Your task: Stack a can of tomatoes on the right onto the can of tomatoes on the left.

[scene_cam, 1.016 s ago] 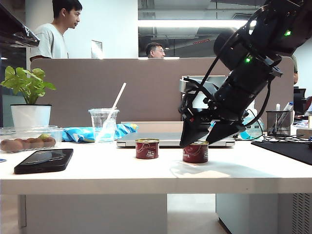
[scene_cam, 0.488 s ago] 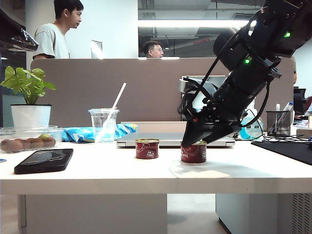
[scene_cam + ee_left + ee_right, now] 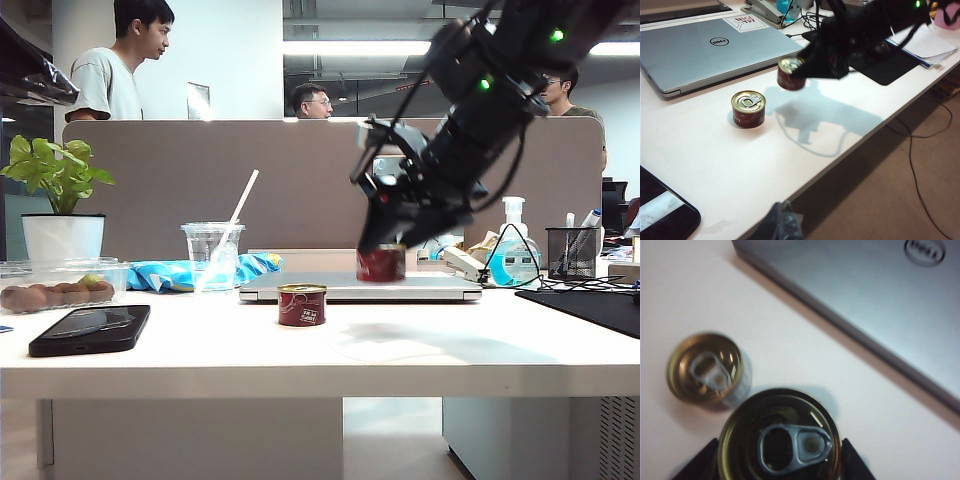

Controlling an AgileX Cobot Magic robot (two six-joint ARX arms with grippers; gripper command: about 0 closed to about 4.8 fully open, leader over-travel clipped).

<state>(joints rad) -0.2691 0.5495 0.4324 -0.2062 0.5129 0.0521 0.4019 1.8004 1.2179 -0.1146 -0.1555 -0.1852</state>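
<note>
Two tomato cans are showing: the right gripper (image 3: 385, 245), fingers clamped on it, is holding one can (image 3: 381, 264) above the worktop (image 3: 450, 350) at centre frame; the other can (image 3: 302, 304) is sitting lower left of it; the laptop (image 3: 715, 47) is reading "Dell"; the left gripper's fingers cannot be told.

Open tabletop (image 3: 180, 352) around the left tomato can (image 3: 302, 304), closed Dell laptop (image 3: 340, 288) close behind, right gripper (image 3: 392, 232) holding right tomato can (image 3: 381, 264) aloft beside

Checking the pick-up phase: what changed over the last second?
The right gripper closed on the right can, lifted it off the table and carried it left, toward the left can. The left can, laptop and phone stayed put.
</note>
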